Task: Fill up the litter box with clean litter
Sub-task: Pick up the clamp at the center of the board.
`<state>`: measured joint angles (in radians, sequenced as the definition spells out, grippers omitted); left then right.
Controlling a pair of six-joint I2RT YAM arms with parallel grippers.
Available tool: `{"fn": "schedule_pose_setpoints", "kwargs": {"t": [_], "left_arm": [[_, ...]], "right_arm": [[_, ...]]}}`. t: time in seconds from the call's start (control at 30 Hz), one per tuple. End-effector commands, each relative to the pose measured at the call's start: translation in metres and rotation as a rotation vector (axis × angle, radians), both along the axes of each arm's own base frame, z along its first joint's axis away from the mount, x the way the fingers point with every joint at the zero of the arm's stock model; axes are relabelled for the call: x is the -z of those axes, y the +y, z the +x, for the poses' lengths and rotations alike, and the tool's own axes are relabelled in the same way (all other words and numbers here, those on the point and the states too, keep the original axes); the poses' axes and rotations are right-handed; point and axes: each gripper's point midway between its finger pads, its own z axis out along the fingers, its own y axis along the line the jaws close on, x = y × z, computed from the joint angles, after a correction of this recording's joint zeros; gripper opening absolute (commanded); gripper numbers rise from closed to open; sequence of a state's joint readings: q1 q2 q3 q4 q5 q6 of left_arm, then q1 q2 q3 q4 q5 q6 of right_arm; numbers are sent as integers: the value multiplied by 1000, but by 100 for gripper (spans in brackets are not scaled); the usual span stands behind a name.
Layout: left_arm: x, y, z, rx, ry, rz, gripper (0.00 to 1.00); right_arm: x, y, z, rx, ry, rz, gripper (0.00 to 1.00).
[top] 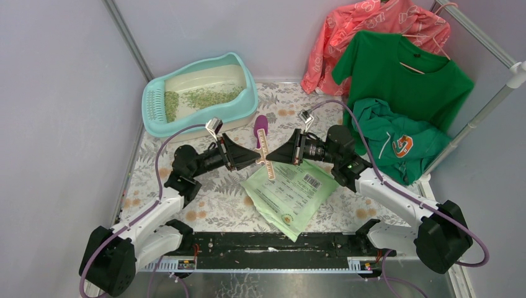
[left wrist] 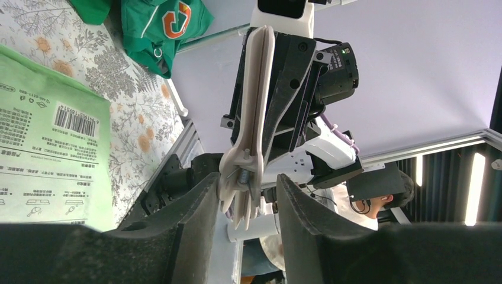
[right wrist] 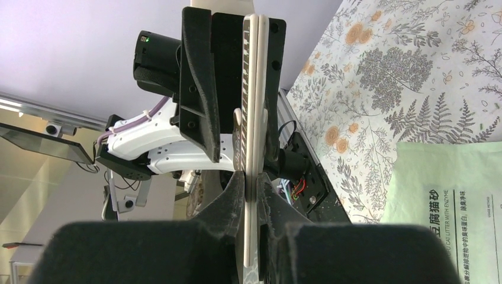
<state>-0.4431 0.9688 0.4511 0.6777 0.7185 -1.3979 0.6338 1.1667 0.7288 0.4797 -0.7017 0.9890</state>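
The turquoise litter box (top: 198, 120) stands at the back left, with pale-green clean litter (top: 211, 96) spread over its cream basin. Between the two arms, above the table's middle, hangs a long cream bag clip (top: 267, 159). My right gripper (right wrist: 251, 177) is shut on the clip (right wrist: 253, 89), which stands edge-on between its pads. My left gripper (left wrist: 245, 180) is open. The clip's sprung handle end (left wrist: 241, 174) sits between its fingers, against the left one and clear of the right one. The light green bag (top: 291, 195) lies flat under the clip.
A purple scoop (top: 261, 126) lies by the front right corner of the litter box. A green shirt (top: 403, 74), a coral garment (top: 366, 31) and a green hoodie (top: 397, 146) hang on a rack (top: 484, 112) at the right. Grey walls close in the left and back.
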Motion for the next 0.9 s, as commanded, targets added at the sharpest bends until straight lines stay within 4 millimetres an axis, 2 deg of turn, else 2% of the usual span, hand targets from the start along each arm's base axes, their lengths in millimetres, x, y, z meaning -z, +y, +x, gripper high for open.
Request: {"fn": "schedule_pose_setpoints", "kwargs": {"t": [0.0,0.17,0.2,0.27,0.37,0.4,0.7,0.87], "left_arm": [[-11,2,-2,-10,-70,-32,42],[-7,2,-2,-8,-63,-30,19],[-7,2,-2,-8,-62,-30,15],[-5,2,-2,-9,-55,-28,4],[-3,2,-2,-6,-51,-29,0],[-2,1,-1,-5,-48,-28,0],[1,1,0,-7,-35,-27,0],[2,0,0,-2,-32,-24,0]], "right_arm": [[-13,-2,-5,-21,-48,40,1],[-11,-1,-5,-19,-43,43,1],[-10,-1,-5,-21,-41,41,5],[-9,-2,-7,-25,-40,35,27],[-11,-5,-8,-18,-58,12,48],[-12,-6,-7,-11,-62,4,51],[-15,-8,-4,11,-73,-15,53],[-17,-2,-1,-8,-63,11,53]]}}
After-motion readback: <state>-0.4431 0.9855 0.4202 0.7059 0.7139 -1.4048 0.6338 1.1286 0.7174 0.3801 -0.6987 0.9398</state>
